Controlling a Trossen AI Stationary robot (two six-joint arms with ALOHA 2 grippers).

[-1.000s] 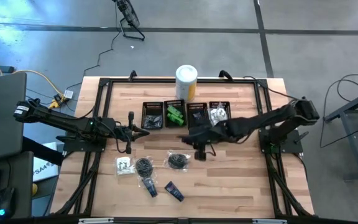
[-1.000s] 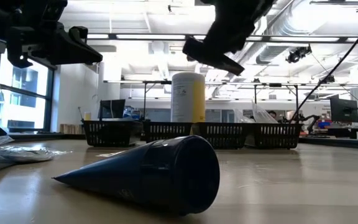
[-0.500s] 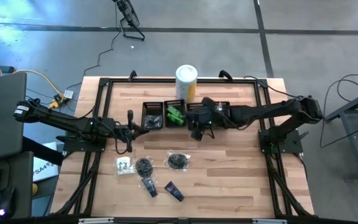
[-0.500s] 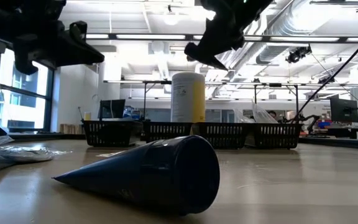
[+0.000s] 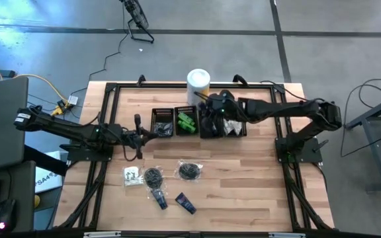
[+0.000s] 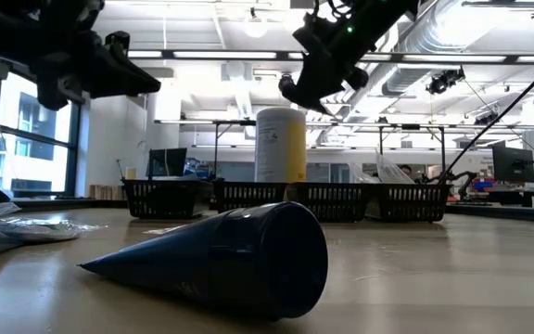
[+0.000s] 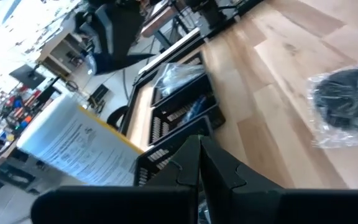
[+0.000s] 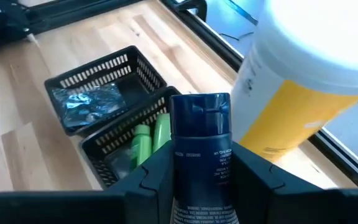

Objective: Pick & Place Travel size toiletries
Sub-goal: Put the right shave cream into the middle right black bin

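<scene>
My right gripper [image 5: 208, 111] hovers over the row of black mesh bins [image 5: 210, 124], shut on a dark blue tube [image 8: 201, 155], beside the white-and-yellow canister [image 5: 198, 84]. Green bottles [image 8: 148, 140] lie in one bin and a clear sachet [image 8: 87, 102] in the bin beyond it. My left gripper [image 5: 137, 135] waits shut above the table's left part. On the wood near the front lie a clear sachet [image 5: 132, 175], two black bagged bundles [image 5: 153, 176] [image 5: 190, 170] and two blue tubes [image 5: 159, 197] [image 5: 185, 203]. My right gripper pinches the dark blue tube by its body [image 8: 201, 180], below the cap [image 8: 201, 115], between its two fingers [image 8: 151, 180]. The tube lies along the fingers with its cap end pointing forward. It is lifted clear, above the bins.
Four mesh bins [image 5: 162, 123] stand side by side in front of the tall canister [image 6: 281, 144] at the far middle. A black frame [image 5: 111, 89] runs around the table's edges. In the low view a blue tube [image 6: 230, 260] fills the foreground.
My right gripper has carried the blue tube from above the table's middle toward the far edge and a little left, and now hangs over the bins beside the canister. The left arm has stayed almost still.
</scene>
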